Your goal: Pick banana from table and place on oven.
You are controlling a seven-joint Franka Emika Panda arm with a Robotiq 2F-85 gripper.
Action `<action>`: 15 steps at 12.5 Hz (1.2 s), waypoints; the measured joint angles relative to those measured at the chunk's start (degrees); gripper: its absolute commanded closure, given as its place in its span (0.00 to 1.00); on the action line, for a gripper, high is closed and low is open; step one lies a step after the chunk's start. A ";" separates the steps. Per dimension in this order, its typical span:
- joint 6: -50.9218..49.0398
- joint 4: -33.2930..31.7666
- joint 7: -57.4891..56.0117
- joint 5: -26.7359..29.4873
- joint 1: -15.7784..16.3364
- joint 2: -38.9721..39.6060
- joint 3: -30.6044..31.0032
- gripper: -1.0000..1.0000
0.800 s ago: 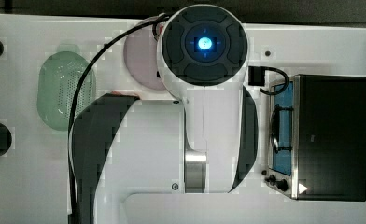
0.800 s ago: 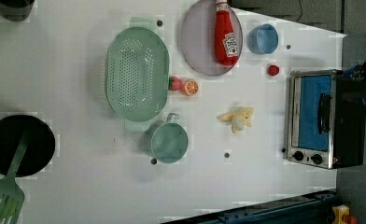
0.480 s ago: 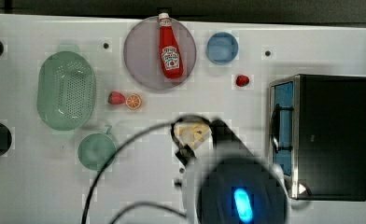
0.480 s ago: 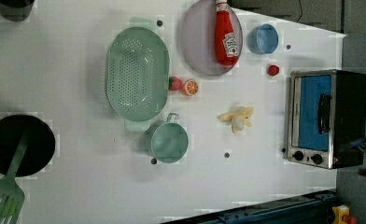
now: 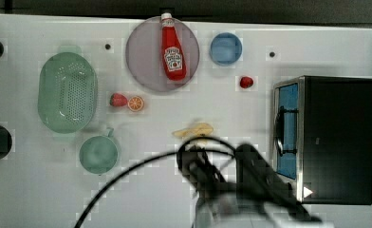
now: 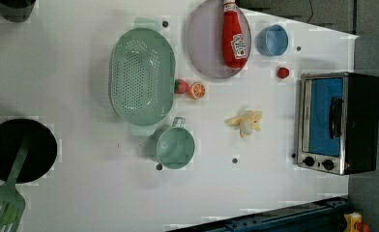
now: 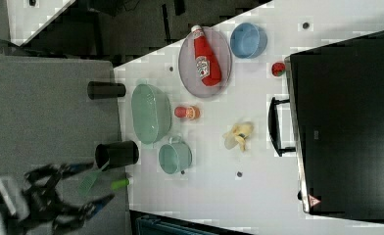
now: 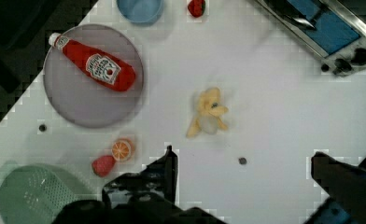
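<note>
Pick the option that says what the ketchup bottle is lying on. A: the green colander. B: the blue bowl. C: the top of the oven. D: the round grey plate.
D: in the top view the ketchup bottle lies flat on the round grey plate, apart from the colander, the blue bowl and the oven.

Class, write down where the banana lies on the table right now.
In the left view, the banana lies on the white table, between the green mug on the left view's left and the oven on its right, below the orange slice.
</note>
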 measured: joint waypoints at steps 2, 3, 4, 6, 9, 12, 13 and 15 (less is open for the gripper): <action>3.98 -1.45 0.07 -0.27 0.14 7.53 -0.62 0.00; 5.49 -1.79 0.07 -0.22 0.02 12.77 -0.76 0.00; 7.40 -2.35 0.07 0.24 0.23 18.04 -0.97 0.00; 13.20 -4.48 0.07 0.99 -0.23 27.16 -0.52 0.00; 24.14 -12.42 0.07 0.98 0.39 34.23 -1.13 0.00; 34.32 -19.25 0.14 -0.24 0.43 34.94 -0.31 0.00; 37.68 -19.81 0.13 -0.41 0.09 35.47 0.34 0.00; 45.65 -20.93 0.14 -1.55 0.39 36.67 0.52 0.00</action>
